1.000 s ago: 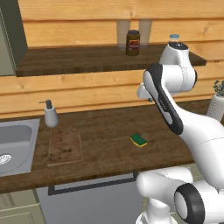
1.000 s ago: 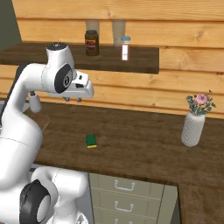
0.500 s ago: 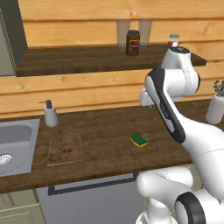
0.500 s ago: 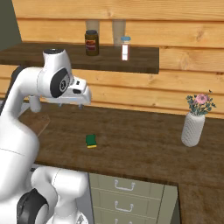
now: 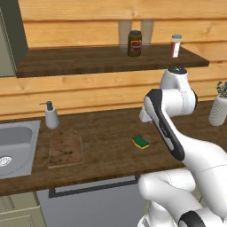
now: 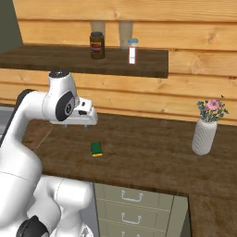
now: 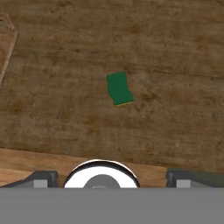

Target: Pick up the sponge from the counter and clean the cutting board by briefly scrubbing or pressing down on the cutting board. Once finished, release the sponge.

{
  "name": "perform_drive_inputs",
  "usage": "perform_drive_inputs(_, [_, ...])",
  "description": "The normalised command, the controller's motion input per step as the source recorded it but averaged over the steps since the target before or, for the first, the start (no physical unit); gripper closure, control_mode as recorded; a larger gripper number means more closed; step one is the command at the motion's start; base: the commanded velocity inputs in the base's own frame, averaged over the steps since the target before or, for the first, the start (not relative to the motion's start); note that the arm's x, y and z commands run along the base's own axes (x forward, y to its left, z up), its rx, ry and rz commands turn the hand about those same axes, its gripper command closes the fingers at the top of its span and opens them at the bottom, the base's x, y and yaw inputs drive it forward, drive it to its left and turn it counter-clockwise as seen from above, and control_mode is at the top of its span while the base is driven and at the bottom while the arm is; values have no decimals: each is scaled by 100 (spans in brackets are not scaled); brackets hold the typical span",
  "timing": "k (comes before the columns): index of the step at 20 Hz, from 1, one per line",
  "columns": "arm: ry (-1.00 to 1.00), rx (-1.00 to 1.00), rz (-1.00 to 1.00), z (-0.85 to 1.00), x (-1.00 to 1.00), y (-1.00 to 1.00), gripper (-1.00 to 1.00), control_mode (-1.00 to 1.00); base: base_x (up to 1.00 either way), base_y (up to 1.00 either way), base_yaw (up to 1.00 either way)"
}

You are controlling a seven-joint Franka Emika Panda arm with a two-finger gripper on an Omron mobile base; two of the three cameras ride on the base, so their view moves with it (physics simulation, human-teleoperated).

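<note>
Above the counter (image 5: 106, 133), gripper (image 7: 107, 177) fingers have just spread wide, empty, ready for sponge (image 7: 119, 88) pickup.

Cutting board (image 7: 5, 48) cut off left.

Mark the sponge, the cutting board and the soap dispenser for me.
sponge (image 5: 141, 142), left base view, on its green top.
cutting board (image 5: 65, 148), left base view, on the middle of its speckled face.
soap dispenser (image 5: 52, 118), left base view, on its bottle body.
</note>
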Motion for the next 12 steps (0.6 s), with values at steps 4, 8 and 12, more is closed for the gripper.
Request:
perform_drive_inputs(4, [0,0,3,-36,10,-3,-100,-100,0,0,0])
perform_drive_inputs(8, [-2,0,1,-24,21,-3,-100,-100,0,0,0])
perform_drive_inputs(12, [0,0,1,-30,34,-6,-100,-100,0,0,0])
